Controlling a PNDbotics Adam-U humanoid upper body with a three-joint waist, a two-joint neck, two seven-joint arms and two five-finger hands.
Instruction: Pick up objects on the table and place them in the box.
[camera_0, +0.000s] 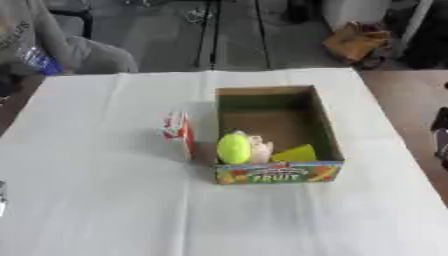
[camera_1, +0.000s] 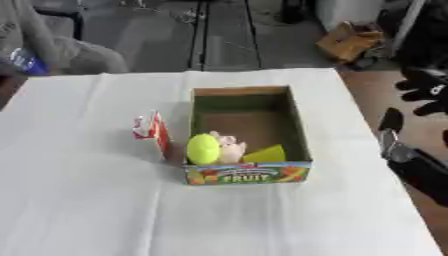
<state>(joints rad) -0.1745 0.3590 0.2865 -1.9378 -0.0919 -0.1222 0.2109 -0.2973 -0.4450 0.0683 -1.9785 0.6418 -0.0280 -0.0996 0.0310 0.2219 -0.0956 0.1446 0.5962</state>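
Open cardboard fruit box on the white tablecloth holds a lime-green ball, a pale pink toy and a yellow wedge. A red-white carton stands just left of the box, not touching its wall. Right hand right of the box, fingers curled, empty; left hand's fingers can't be read. Risk: a sideways grab tips the carton or shoves the box.

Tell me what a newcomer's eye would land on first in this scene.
First comes the open cardboard box marked FRUIT, mid-table on the white tablecloth. At its near end lie a bright yellow-green ball, a small pale pinkish thing and a yellow piece. A red and white packet stands just outside the box's left wall, and the robot's right hand hangs off the table's right edge.
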